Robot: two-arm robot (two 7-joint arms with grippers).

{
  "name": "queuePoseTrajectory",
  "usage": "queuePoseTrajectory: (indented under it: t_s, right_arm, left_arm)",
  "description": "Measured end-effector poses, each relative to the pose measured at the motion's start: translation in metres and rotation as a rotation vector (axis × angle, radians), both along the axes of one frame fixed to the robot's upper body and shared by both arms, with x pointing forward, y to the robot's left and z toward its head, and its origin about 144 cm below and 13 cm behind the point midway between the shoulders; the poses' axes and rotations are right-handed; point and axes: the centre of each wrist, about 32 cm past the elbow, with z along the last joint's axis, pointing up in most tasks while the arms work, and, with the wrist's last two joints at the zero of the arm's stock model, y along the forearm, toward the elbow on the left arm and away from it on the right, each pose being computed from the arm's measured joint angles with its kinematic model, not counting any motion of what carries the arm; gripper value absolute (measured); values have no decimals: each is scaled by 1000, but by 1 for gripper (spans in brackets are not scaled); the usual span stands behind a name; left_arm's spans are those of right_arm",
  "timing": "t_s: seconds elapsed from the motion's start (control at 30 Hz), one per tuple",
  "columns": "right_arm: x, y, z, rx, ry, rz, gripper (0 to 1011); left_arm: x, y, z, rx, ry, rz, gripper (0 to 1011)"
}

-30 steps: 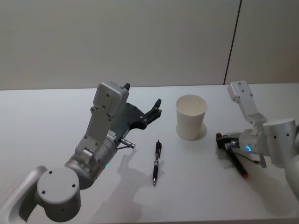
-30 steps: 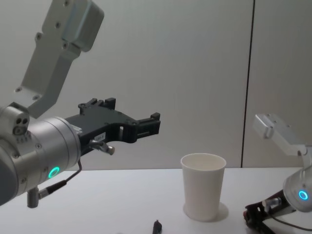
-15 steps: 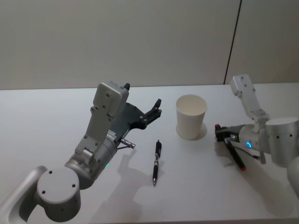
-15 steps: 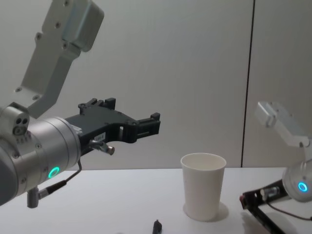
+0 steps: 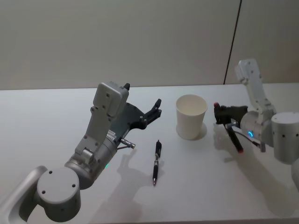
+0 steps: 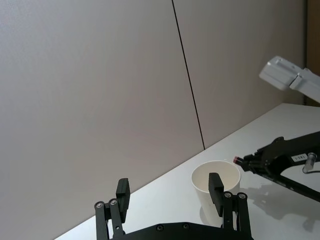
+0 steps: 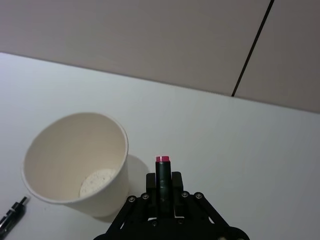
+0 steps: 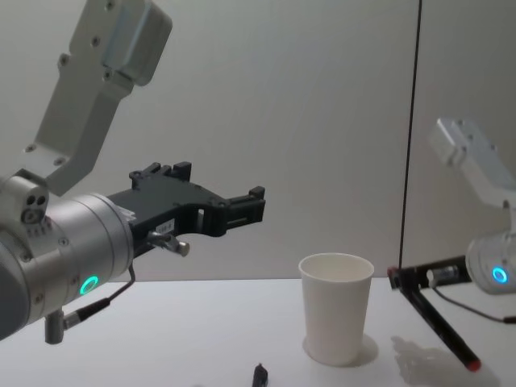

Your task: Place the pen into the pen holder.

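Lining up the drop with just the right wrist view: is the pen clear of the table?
Observer: Looks so. In the chest view the pen slants down from the right tool, its lower end just off the table.
Operator: Is the tool above the cup's rim?
Observer: No. It is about level with the rim of the cup, to its right and apart from it.
Operator: Left tool in the way?
Observer: No. The left tool hovers open, left of the cup.

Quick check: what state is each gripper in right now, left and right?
Left gripper: open, holding nothing.
Right gripper: shut on the red-tipped pen.
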Motion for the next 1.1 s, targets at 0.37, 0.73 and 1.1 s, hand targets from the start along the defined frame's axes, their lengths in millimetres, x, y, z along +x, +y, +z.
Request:
queuePoseTrajectory:
  t_s: [0.37,0.73,1.1]
  right_arm:
    - [-1,-1,11,37,-164,23,166]
    - [-1,1,22,78,-337,50,166]
    - [6,9,28,127,-511,87,167]
  left_arm:
    - [0,0,0,0,0,0,1000]
    - [0,0,0,0,0,0,1000]
    - [0,0,0,0,0,0,1000]
